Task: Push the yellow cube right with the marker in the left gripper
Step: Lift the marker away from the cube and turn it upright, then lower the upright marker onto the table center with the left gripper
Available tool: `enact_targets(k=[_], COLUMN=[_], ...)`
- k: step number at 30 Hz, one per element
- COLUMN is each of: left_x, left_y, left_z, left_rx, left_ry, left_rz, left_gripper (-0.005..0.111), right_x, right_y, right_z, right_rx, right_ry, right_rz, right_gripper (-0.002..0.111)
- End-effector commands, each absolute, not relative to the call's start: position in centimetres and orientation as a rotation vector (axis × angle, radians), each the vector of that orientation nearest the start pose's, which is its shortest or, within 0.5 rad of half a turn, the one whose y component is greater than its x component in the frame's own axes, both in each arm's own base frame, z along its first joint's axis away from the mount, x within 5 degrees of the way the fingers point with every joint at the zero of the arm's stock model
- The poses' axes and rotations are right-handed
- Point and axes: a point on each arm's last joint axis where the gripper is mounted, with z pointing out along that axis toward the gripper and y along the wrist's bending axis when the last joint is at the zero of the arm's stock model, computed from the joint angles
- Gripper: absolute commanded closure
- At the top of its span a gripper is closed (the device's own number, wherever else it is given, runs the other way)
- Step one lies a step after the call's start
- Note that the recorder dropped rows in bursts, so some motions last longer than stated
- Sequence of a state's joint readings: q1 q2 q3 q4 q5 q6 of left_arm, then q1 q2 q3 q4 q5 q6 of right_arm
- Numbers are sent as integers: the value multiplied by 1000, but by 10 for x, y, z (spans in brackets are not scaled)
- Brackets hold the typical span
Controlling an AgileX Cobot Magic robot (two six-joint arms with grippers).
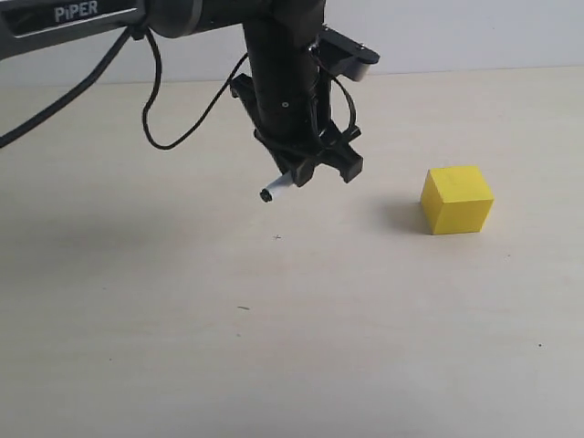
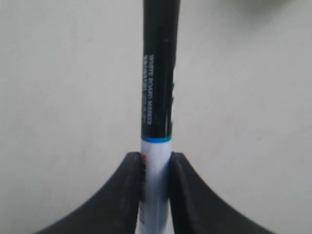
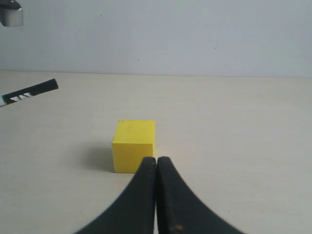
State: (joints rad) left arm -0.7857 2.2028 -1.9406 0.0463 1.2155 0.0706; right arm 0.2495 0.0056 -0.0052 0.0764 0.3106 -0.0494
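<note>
**A:** What is the setting?

**B:** A pale, cream-coloured bench (image 1: 274, 347) with a plain, pale grey wall (image 1: 474, 32) behind it. A few tiny dark specks mark the surface.

**A:** And the left jaws?

**B:** They hang from the dark grey arm lettered "PiPER" (image 1: 283, 82), pointing down at the bench. They are clenched on a slim white-barrelled, black-capped marker (image 1: 276, 188). In the left wrist view the two black fingers (image 2: 122, 195) press the white barrel from both sides, just behind the blue band where the cap begins.

**A:** How does the marker lie in them?

**B:** Crosswise and tilted. Its black-tipped end pokes out on the near side of the left jaws, slanting down. The long cap runs out on the other side, and the exterior view hides it behind the jaws. The marker looks lifted off the bench, not resting on it.

**A:** Where is the cube?

**B:** The small, smooth-faced, bright yellow cube (image 1: 456, 199) sits flat on the bench to the right of the left jaws, lower than them and well apart from the marker.

**A:** The right jaws?

**B:** Pressed together, tip against tip, with nothing between them. The yellow cube lies well away from their tips. They do not touch it. The marker's cap shows further off, past the cube.
</note>
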Motion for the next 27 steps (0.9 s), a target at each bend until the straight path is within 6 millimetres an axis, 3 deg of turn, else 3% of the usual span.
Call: enact_targets(k=[1, 6, 14, 27], left_x=[312, 296, 290, 295], left_y=[-309, -294, -288, -294], left_z=[216, 212, 184, 140], left_rx=[1192, 938, 212, -13], left_ry=[2779, 2784, 2845, 2886], left_rz=[-16, -100, -301, -315], left_gripper=[107, 107, 107, 107], right_x=[52, 52, 52, 52], right_y=[15, 15, 15, 15], right_z=[186, 186, 185, 185], right_rx=[-215, -215, -216, -216], right_ry=[1774, 1780, 1782, 1782], right_rz=[212, 212, 212, 212], right_gripper=[108, 108, 108, 108])
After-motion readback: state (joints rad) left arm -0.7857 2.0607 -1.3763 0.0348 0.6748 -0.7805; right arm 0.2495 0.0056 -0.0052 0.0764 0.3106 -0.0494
